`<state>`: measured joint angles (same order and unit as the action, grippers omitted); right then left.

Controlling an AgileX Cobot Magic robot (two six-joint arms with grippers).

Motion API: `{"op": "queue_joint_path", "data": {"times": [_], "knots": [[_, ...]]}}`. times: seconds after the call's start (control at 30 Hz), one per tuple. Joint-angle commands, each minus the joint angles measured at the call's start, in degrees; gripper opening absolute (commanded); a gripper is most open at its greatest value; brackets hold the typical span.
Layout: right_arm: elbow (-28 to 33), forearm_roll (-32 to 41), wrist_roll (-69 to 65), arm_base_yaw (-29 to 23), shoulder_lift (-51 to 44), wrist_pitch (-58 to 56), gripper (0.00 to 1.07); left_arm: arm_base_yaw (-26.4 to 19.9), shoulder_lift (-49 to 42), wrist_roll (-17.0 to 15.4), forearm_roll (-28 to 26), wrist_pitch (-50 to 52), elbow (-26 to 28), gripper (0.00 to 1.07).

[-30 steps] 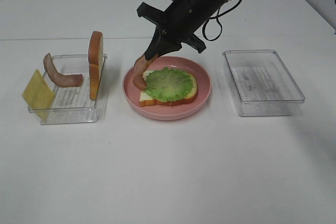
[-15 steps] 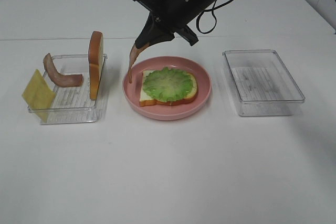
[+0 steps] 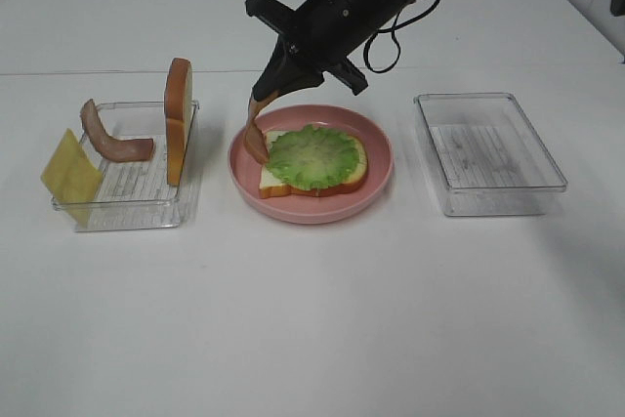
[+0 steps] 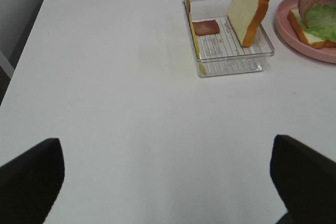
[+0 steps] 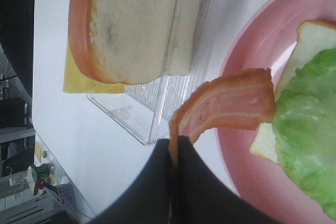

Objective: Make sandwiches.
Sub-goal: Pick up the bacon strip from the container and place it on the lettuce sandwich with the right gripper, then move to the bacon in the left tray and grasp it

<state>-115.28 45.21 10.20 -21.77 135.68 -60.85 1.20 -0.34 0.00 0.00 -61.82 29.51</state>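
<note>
**Exterior high view**
Right claw (image 3: 271, 95): closed on the upper end of a brown-red toy bacon strip (image 3: 256, 136), which hangs down in a curl.
Held strip's place: over the 9 o'clock side of the round pink plate (image 3: 383, 165). Its lower end is at the edge of the bread there, and whether they touch cannot be told.
Sandwich: a white, brown-crusted toy bread slice (image 3: 344, 183) lies flat on the plate, with a round green lettuce leaf (image 3: 312, 155) on top of it.
Left clear plastic tray (image 3: 127, 204): at 9 o'clock of the plate. It holds an upright second bread slice (image 3: 178, 124), a second bacon strip (image 3: 112, 144) and a yellow cheese square (image 3: 70, 175) leaning at the tray's 9 o'clock wall.
Right clear plastic tray (image 3: 488, 153): at 3 o'clock of the plate, on the white surface (image 3: 312, 319).

**Left wrist view**
Left claw (image 4: 165, 148): spread wide and holding nothing, above bare surface.
Fingers (image 4: 31, 177): dark, well apart from the left tray and the plate.

**Right wrist view**
Right claw grip: both fingers are pressed together on one end of the strip.
Strip: arcs from the grip to the corner of the lettuce-topped bread.
Beyond it: the upright bread slice and the cheese, in their tray just beside the plate.
</note>
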Motion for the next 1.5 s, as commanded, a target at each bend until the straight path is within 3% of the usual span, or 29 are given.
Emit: {"op": "queue_joint_path", "data": {"times": [0.03,0.2,0.23,0.33,0.67,1.0,1.07,1.1,1.13,1.17,1.2,1.23,1.27,1.3,1.33,1.5], "knots": [[-0.17,-1.09,1.49,-0.17,0.17,0.52,0.00,0.00,-0.92,-0.29,0.00,0.23,0.11,1.02],[-0.17,-10.37,-1.15,0.06,0.17,0.92,0.00,0.00,-0.92,-0.29,0.00,0.23,0.11,1.02],[-0.17,-15.36,-3.32,0.11,0.17,0.80,0.00,0.00,-0.92,-0.29,0.00,0.23,0.11,1.02],[-0.17,-19.14,-5.27,0.63,0.17,0.23,0.00,0.00,-0.92,-0.29,0.00,0.23,0.11,1.02],[-0.17,-27.10,-7.28,0.63,0.17,0.06,0.00,0.00,-0.92,-0.29,0.00,0.23,0.11,1.02],[-0.17,-28.19,-8.77,0.46,0.17,-0.63,0.01,0.00,-0.92,-0.29,0.00,0.23,0.11,1.02],[-0.17,-28.19,-8.77,0.46,0.17,-0.63,0.07,0.00,-0.92,-0.29,0.00,0.23,0.11,1.02],[-0.17,-28.19,-8.77,0.46,0.17,-0.69,0.23,0.00,-0.92,-0.29,0.00,0.23,0.11,1.02],[-0.17,-28.19,-8.77,0.46,0.17,-0.69,0.23,0.00,-0.92,-0.29,0.00,0.23,0.11,1.02],[-0.17,-28.19,-8.77,0.46,0.17,-1.03,0.47,0.00,-0.92,-0.29,0.00,0.23,0.11,1.02],[-0.17,-28.19,-8.77,0.46,0.17,-1.43,0.62,0.00,-0.92,-0.29,0.00,0.23,0.11,1.02],[-0.17,-28.19,-8.77,0.46,0.17,-1.43,0.62,0.00,-0.92,-0.29,0.00,0.23,0.11,1.02],[-0.17,-28.19,-8.77,0.46,-0.17,-2.29,0.86,0.00,-0.92,-0.29,0.00,0.23,0.11,1.02],[-0.17,-28.19,-8.77,0.46,-0.17,-2.29,0.86,0.00,-0.92,-0.29,0.00,0.23,0.11,1.02],[-0.17,-28.19,-8.59,0.40,-1.03,-2.69,0.98,0.00,-0.92,-0.29,0.00,0.23,0.11,1.02],[-0.17,-29.68,-8.94,0.40,-4.01,-2.86,0.99,0.00,-0.92,-0.29,0.00,0.23,0.11,1.02]]}}
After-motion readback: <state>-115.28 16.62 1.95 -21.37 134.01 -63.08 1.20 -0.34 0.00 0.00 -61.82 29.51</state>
